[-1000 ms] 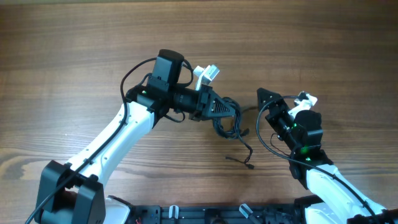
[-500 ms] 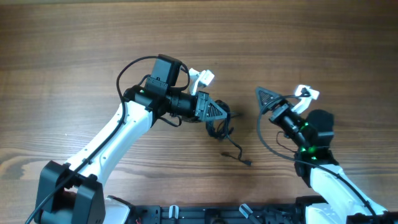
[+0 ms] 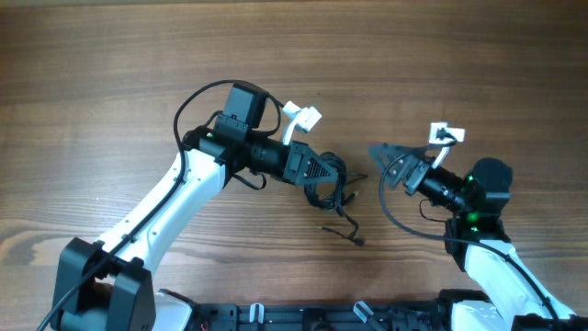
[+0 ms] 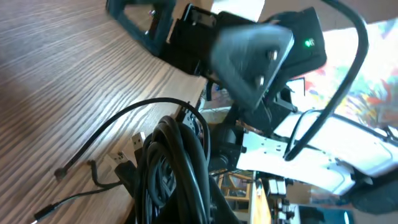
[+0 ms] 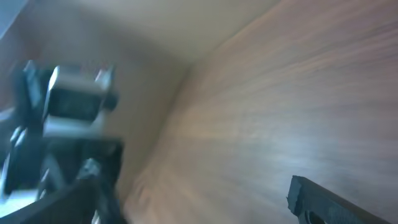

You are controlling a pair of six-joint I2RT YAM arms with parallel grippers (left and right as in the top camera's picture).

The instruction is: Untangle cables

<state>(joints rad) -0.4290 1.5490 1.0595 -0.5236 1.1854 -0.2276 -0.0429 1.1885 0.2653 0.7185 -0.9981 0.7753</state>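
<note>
The cables [image 3: 333, 182] are a knotted bundle of thin black cords held above the table's middle. My left gripper [image 3: 323, 171] is shut on the bundle. One loose strand [image 3: 345, 227] trails from it toward the near edge and ends in a small plug. In the left wrist view the bundle [image 4: 177, 165] fills the jaws, with plug ends [image 4: 124, 155] hanging in the air beside it. My right gripper [image 3: 378, 165] is open and empty. It points left at the bundle, a short gap to its right. The right wrist view is blurred and shows only wood between the fingers [image 5: 199, 199].
The wooden table [image 3: 110, 83] stretches around both arms. The left arm's thick black cable [image 3: 188, 108] loops above its wrist. The right arm's own cable [image 3: 395, 216] loops below its gripper. The right arm [image 4: 255, 43] shows in the left wrist view, close behind the bundle.
My right gripper has swung to point left and moved closer to the bundle. My left gripper has shifted the bundle slightly left, and the trailing strand's end moved with it.
</note>
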